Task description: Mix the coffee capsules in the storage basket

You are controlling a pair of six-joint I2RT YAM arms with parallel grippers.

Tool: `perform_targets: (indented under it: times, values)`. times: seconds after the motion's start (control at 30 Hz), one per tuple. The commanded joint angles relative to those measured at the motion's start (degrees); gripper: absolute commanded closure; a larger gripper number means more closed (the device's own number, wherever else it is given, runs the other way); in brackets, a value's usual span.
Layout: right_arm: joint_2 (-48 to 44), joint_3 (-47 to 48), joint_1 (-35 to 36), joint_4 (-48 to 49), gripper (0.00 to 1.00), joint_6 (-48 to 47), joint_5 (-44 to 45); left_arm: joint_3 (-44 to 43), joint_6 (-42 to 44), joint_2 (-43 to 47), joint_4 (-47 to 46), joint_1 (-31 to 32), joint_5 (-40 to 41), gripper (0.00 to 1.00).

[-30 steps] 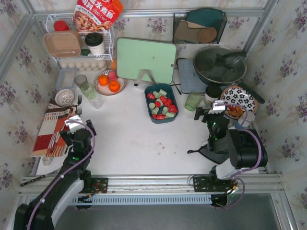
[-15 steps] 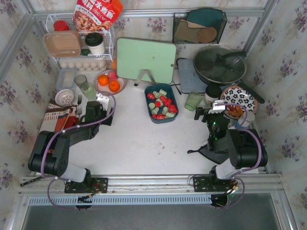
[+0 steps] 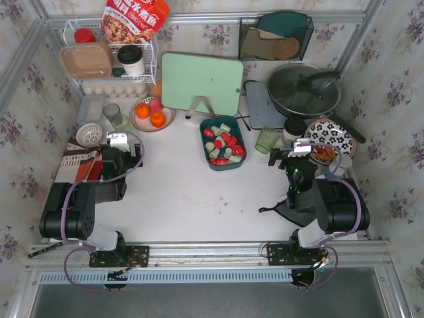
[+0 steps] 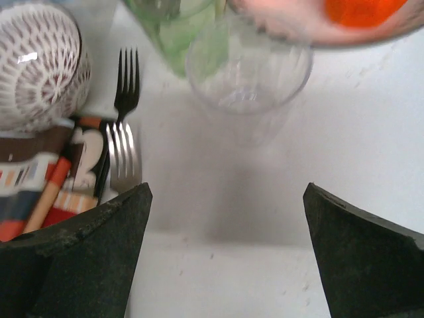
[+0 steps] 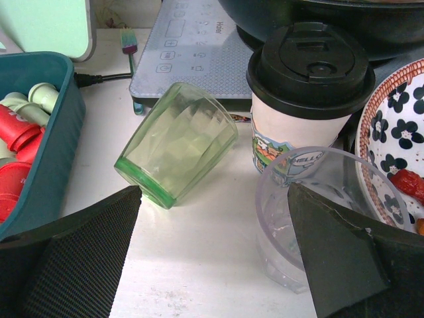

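From above, the teal storage basket (image 3: 222, 143) sat mid-table below the green cutting board (image 3: 201, 83), its red and pale-green coffee capsules (image 3: 224, 142) lying interleaved rather than sorted by colour. Neither arm was over it. The left gripper (image 3: 120, 147) hung well to the basket's left, near the fruit plate (image 3: 152, 113) and the glasses; the right gripper (image 3: 292, 154) sat to its right, just beside a green glass (image 3: 266, 140) and the flowered plate (image 3: 330, 139). Whether stirring was due or done, the overhead view could not settle.

The left wrist camera showed both fingers spread wide with nothing between them, pointed at a clear tumbler (image 4: 246, 73), with forks (image 4: 124, 126) and a patterned bowl (image 4: 41, 63) to the left. Any forward push from there would likely topple the tumbler.

The right wrist camera showed its fingers also parted and empty. A tipped green glass (image 5: 177, 142), a lidded paper cup (image 5: 306, 99) and a clear plastic cup (image 5: 315, 212) crowded the space ahead, with the basket's wall (image 5: 46, 146) at far left. A sideways sweep toward the capsules risked knocking the glass or cup along.
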State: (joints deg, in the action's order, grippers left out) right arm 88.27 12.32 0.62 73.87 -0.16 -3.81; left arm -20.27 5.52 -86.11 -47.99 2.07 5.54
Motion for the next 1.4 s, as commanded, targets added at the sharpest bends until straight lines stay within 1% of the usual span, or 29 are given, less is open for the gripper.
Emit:
perform_targets:
  times: [0.0, 0.07, 0.1, 1.37]
  values:
    - [-0.1, 0.1, -0.1, 0.1, 0.0, 0.2, -0.1, -4.9, -3.4, 0.0, 6.4, -1.1, -2.9, 0.0]
    - [-0.1, 0.1, -0.1, 0.2, 0.0, 0.3, -0.1, -4.4, -3.6, -0.4, 4.8, -1.0, -2.3, 0.0]
    - [0.0, 0.1, 0.0, 0.1, 0.0, 0.2, -0.1, -4.7, -3.4, 0.0, 6.0, -1.0, -2.5, 0.0]
    - [0.0, 0.1, 0.0, 0.2, 0.0, 0.3, -0.1, -4.2, -3.3, 0.1, 5.3, -1.0, -2.6, 0.0]
